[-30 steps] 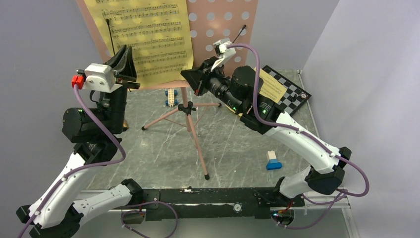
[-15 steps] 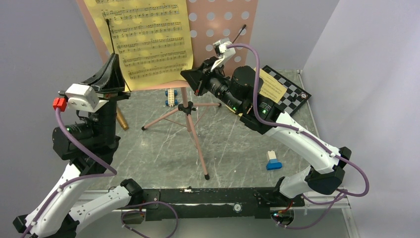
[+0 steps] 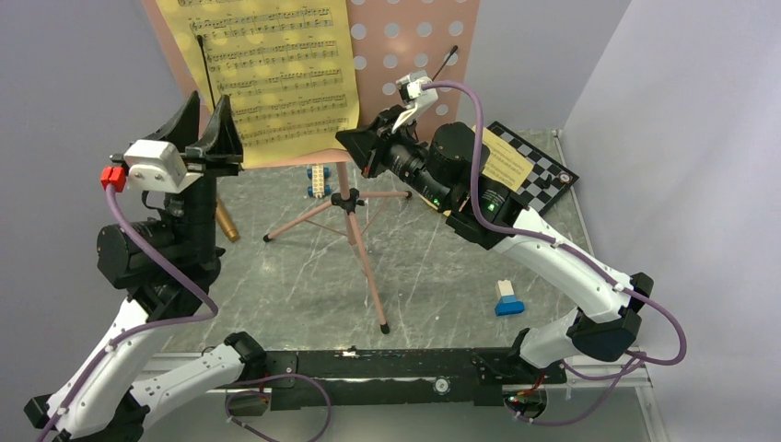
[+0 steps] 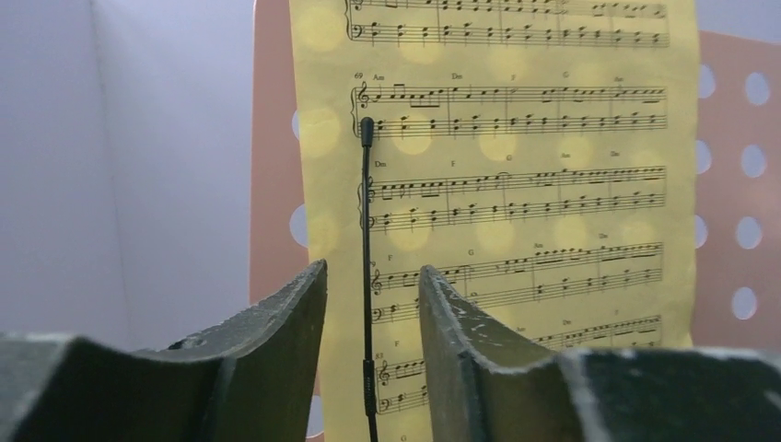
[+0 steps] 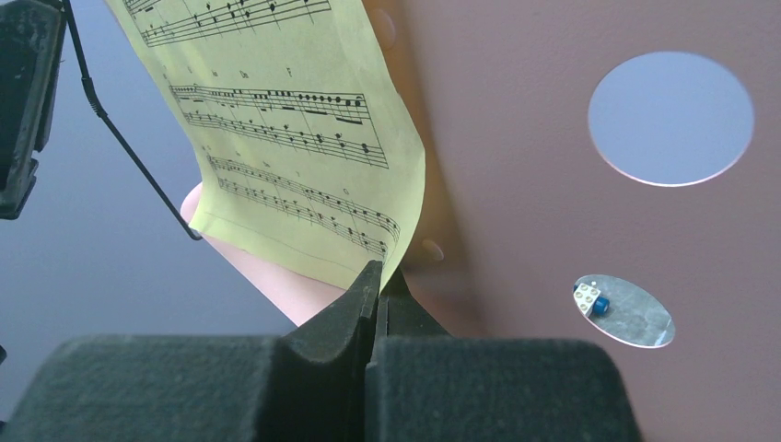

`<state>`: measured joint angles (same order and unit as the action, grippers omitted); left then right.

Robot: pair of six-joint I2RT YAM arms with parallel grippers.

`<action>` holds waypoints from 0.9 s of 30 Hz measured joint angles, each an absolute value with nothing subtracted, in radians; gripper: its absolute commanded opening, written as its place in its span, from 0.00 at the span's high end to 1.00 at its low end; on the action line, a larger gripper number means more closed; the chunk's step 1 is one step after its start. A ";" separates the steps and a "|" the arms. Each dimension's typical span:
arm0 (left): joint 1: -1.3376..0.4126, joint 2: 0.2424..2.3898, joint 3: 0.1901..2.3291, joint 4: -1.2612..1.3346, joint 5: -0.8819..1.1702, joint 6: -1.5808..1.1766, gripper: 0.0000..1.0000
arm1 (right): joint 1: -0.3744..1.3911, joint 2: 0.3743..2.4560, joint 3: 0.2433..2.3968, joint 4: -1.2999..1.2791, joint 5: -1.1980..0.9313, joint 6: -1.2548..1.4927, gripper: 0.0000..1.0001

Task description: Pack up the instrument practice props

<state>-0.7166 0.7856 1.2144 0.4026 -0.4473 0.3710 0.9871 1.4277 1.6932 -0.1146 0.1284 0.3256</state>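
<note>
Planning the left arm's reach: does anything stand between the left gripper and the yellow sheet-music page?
Yes. A thin black rod stands upright in front of the yellow sheet-music page, lined up with the gap between the fingers of the open left gripper. Nothing else visible stands between them.

You are viewing the music stand point(image 3: 350, 198) standing mid-table. Sheet-music page point(image 3: 276, 74) is resting on its desk's left half, page-holder arm rising before it. Microphone point(image 3: 226, 221) is lying left of the tripod, chessboard point(image 3: 543, 170) back right, brick car point(image 3: 507, 298) at the back near the tripod.
</note>
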 measured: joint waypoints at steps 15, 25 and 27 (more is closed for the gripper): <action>-0.684 0.846 1.295 0.292 -0.487 0.361 1.00 | 0.987 1.427 1.689 -0.111 0.124 0.325 1.00; -0.677 0.742 1.152 0.411 -0.361 0.350 1.00 | 0.987 1.427 1.673 -0.110 0.119 0.325 1.00; -0.677 0.728 1.137 0.428 -0.338 0.350 1.00 | 0.987 1.426 1.673 -0.110 0.116 0.325 1.00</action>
<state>-0.6773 0.7284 1.1374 0.4278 -0.3378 0.3496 0.9871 1.4261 1.6730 -0.1097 0.1158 0.3252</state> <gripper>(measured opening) 0.015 0.009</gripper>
